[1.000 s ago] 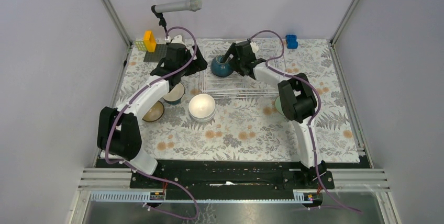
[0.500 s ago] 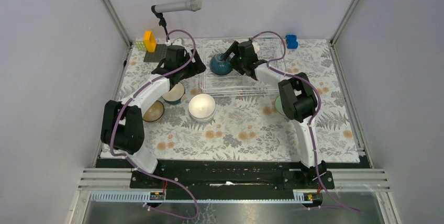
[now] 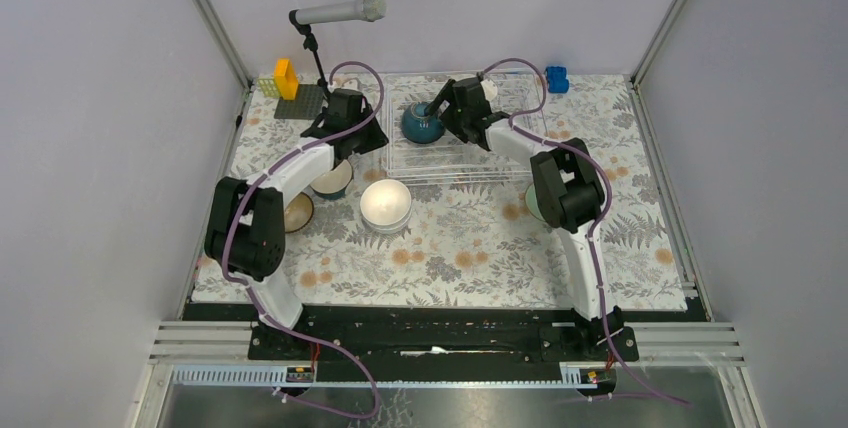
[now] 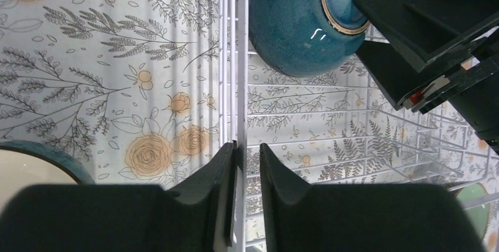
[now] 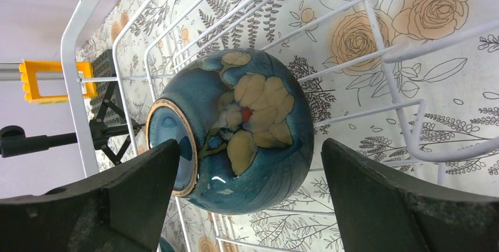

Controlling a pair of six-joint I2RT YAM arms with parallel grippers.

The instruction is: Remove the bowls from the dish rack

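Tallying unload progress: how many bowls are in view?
5. A teal bowl in the dish rack; a white bowl, a second teal bowl and a brown bowl on the mat; a green bowl under the right arm. More may be hidden.

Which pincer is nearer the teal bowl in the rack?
Right. The right pincer brackets the teal bowl, one finger on each side. The left pincer straddles the dish rack's left wall wire, with the bowl farther ahead.

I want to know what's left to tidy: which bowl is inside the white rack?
The dark teal bowl, tipped on its side between the right gripper's fingers. The white bowl and the rest sit outside the dish rack.
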